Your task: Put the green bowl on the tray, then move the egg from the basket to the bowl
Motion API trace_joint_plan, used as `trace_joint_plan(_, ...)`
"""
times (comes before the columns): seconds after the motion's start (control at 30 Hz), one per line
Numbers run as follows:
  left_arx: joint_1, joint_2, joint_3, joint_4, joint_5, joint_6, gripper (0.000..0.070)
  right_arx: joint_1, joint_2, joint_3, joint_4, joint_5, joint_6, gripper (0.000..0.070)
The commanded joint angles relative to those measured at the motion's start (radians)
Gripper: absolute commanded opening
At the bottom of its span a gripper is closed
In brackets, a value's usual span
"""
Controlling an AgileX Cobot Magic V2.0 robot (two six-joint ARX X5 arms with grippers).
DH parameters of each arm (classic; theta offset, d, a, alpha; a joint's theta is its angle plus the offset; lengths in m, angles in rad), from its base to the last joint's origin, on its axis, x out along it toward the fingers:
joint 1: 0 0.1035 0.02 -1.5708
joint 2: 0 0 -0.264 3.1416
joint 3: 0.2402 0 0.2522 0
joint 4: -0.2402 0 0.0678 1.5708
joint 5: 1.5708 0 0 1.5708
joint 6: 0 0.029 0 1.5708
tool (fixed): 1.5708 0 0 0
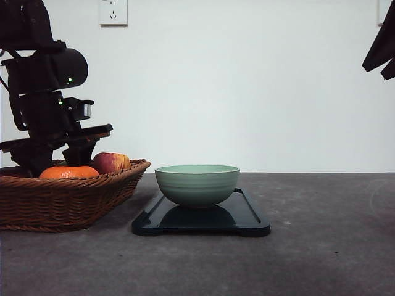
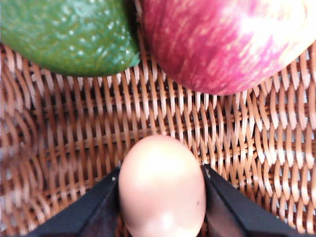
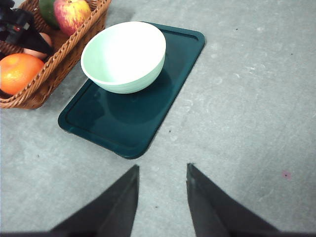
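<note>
The green bowl [image 1: 197, 184] stands upright and empty on the dark tray [image 1: 247, 216], toward the tray's basket end [image 3: 123, 54]. In the left wrist view, a pale egg [image 2: 162, 197] lies on the woven floor of the basket [image 2: 197, 118]. My left gripper [image 2: 160, 172] is shut on it, one dark finger against each side. From the front, my left arm [image 1: 49, 117] reaches down into the basket [image 1: 62, 200]. My right gripper [image 3: 162, 167] hangs open and empty above bare table, short of the tray [image 3: 123, 123].
The basket also holds an orange [image 1: 68, 172], a red apple [image 2: 227, 39] and a green fruit [image 2: 69, 34], both close beyond the egg. Part of my right arm [image 1: 381, 46] shows high at the right. Grey table runs right of the tray.
</note>
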Motion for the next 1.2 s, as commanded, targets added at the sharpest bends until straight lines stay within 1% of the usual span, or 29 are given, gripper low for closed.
trace_joint_plan(0.0,0.002,-0.026,0.023,0.001,-0.003,0.01,0.0216,0.005,0.005,0.005,0.009,0.003,0.01,0.0187)
trace_joint_plan(0.2,0.006,-0.127,0.023,-0.033,-0.003,0.01,0.0216,0.005,0.005,0.005,0.009,0.006,0.01,0.0187)
trace_joint_plan(0.37,0.003,-0.238,0.023,-0.031,0.004,0.01,0.0216,0.005,0.005,0.005,0.009,0.007,0.01,0.0187)
trace_joint_plan(0.53,-0.01,-0.334,0.023,0.004,0.024,0.01,0.0216,0.005,0.005,0.005,0.009,0.007,0.01,0.0187)
trace_joint_plan(0.67,-0.03,-0.389,0.023,0.068,0.071,0.007,0.0216,0.005,0.005,0.005,0.009,0.007,0.01,0.0187)
trace_joint_plan(0.8,-0.067,-0.408,0.023,0.14,0.109,-0.018,0.0216,0.005,0.005,0.005,0.009,0.007,0.01,0.0187)
trace_joint_plan(0.87,-0.093,-0.407,0.023,0.161,0.111,-0.028,0.0216,0.005,0.005,0.005,0.009,0.007,0.01,0.0187)
trace_joint_plan(1.17,-0.242,-0.358,0.023,0.259,0.106,-0.023,0.0218,0.005,0.005,0.005,0.009,0.006,0.01,0.0187)
